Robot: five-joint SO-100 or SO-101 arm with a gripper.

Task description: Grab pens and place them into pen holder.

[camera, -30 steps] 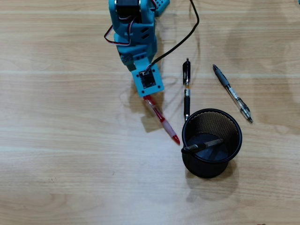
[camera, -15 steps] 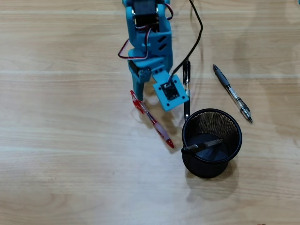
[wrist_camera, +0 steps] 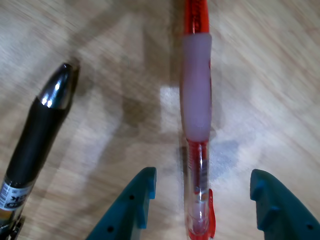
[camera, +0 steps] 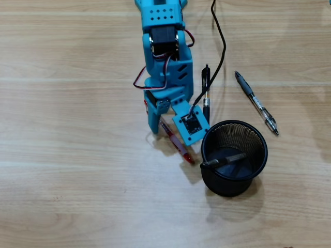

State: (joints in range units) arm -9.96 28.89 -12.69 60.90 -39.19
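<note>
Overhead view: the hand (camera: 164, 125) sits low over the red pen (camera: 177, 143), which lies flat on the tabletop (camera: 62, 170) just left of the pen holder (camera: 234, 156). Wrist view: fingers (wrist_camera: 131, 205) spread apart, straddling the pen's barrel, looks lined up to pinch it.

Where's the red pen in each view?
Overhead view: red pen lies diagonally at centre, left of the pen holder, partly under the arm.
Wrist view: red pen runs top to bottom, centre-right, between the open gripper fingers.
Shared landmark: black pen beside it.
</note>
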